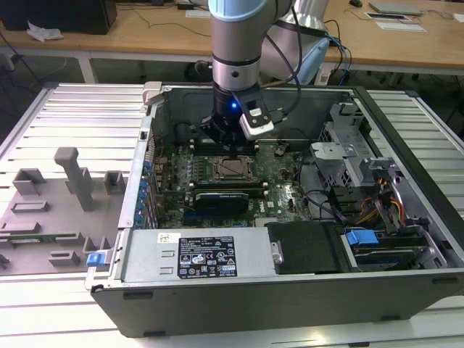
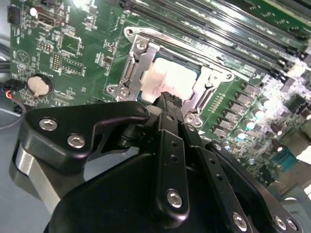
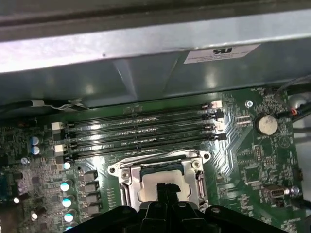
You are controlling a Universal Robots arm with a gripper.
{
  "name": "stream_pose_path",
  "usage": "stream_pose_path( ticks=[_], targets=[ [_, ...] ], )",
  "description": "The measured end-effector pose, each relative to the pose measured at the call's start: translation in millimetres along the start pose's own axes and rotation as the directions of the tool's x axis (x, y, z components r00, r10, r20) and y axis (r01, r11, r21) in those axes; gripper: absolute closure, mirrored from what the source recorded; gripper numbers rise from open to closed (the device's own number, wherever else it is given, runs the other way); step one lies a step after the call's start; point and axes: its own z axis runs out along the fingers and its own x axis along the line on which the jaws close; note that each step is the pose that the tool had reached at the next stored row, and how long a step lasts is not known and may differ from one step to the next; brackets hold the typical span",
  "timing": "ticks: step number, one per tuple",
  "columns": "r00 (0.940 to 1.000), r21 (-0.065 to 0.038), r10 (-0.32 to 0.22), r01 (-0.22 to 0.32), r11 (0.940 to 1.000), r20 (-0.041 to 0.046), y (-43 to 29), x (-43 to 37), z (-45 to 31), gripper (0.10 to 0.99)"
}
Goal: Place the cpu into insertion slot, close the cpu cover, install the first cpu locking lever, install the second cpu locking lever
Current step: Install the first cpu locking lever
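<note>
Exterior view, left to right: grey fixture tray [image 1: 51,210] on the worktop [image 1: 80,116], then the open computer case [image 1: 290,290]. The gripper [image 1: 230,141] hangs just above the socket [image 1: 233,168] on the green motherboard [image 1: 174,174]. In both wrist views the fingers [image 2: 170,104] are pressed together, holding nothing, tips over the chip [image 2: 170,77] seated in the socket, cover [image 2: 138,58] around it.

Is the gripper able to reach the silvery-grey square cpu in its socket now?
Probably yes. The gripper hangs just over the silvery-grey square cpu inside the silver cpu cover frame, and nothing lies between them.
</note>
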Motion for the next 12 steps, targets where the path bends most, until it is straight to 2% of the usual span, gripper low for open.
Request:
stream_pose_path(
  ticks=[2,5,7,12],
  targets=[
    [0.999,-0.002,-0.044,0.044,0.999,-0.0021,0.2,-1.1,0.4,0.98],
    [0.9972,0.006,-0.075,0.075,0.9972,-0.003,-0.1,-1.1,0.6,0.98],
    [0.9951,0.009,-0.099,0.099,0.9951,-0.0039,-2.8,-1.4,0.5,0.98],
    [0.994,0.019,-0.109,0.109,0.9938,-0.0042,-10.6,-1.8,0.2,0.98]
  ],
)
